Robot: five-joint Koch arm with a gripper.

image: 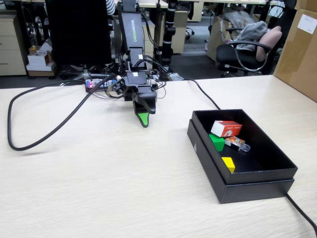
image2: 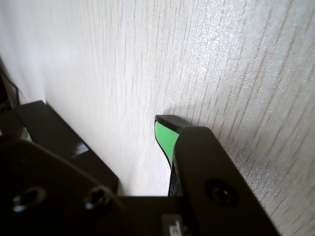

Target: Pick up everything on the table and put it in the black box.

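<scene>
Four small things sit inside your black box (image: 267, 171) at the right of the fixed view, and your pincer (image: 143, 119) has hold of nothing; it hangs at upper centre of that frame, tip pointed down at the bare bench (image: 99, 188), well apart from the box; a thick black cable (image: 49, 134) loops across the left of the bench; only one green-lined tip shows in the fixed view, and the wrist view gives you the same single green tip (image2: 165, 137) low at centre over pale wood grain, so you cannot tell how far the jaws stand apart. Inside the box, going left to right: the green cube (image: 217, 142) near the left wall; the red carton (image: 226, 128) behind it; the yellow cube (image: 228, 164) toward the front; the orange-patterned stick (image: 237, 144) just right of the green cube.
</scene>
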